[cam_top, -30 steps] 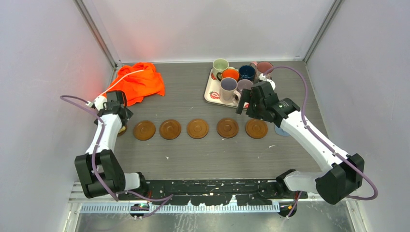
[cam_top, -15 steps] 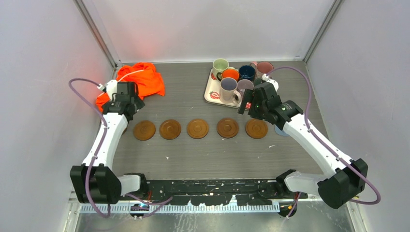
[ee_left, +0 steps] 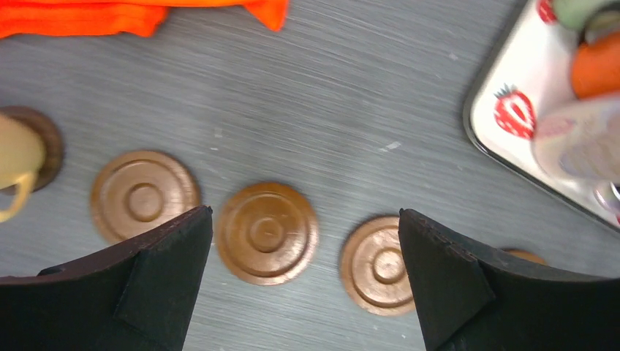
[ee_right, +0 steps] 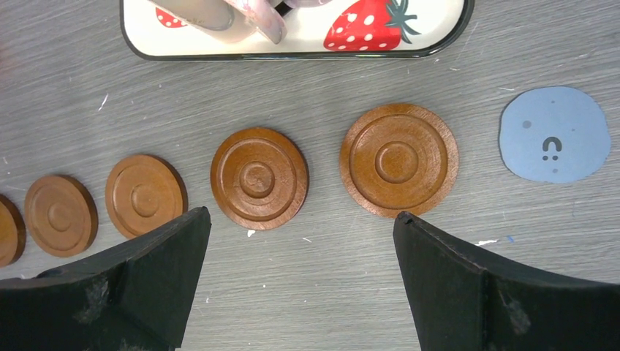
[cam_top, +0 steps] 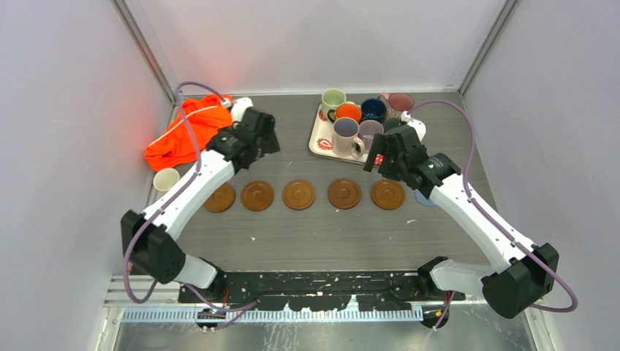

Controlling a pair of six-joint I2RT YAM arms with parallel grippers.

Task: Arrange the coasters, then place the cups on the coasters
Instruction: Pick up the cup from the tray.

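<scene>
Several brown ringed wooden coasters [cam_top: 299, 194] lie in a row across the middle of the table. A cream cup [cam_top: 166, 179] stands at the far left on a dark brown coaster [ee_left: 48, 139]. A light-blue coaster [ee_right: 554, 134] lies at the row's right end. Several more cups [cam_top: 345, 131] stand on the strawberry-print tray [cam_top: 316, 139]. My left gripper [cam_top: 265, 139] hovers open and empty above the row's left part [ee_left: 305, 214]. Close to the tray's near edge, my right gripper [cam_top: 376, 157] hangs open over bare table [ee_right: 301, 215].
A crumpled orange cloth [cam_top: 194, 131] lies at the back left, close behind the cream cup. White walls close in the table on three sides. The arm bases sit along the near edge.
My left gripper opened fully and swung from the far-left cup toward the back centre, leaving the cream cup standing. My right gripper edged slightly to the right.
</scene>
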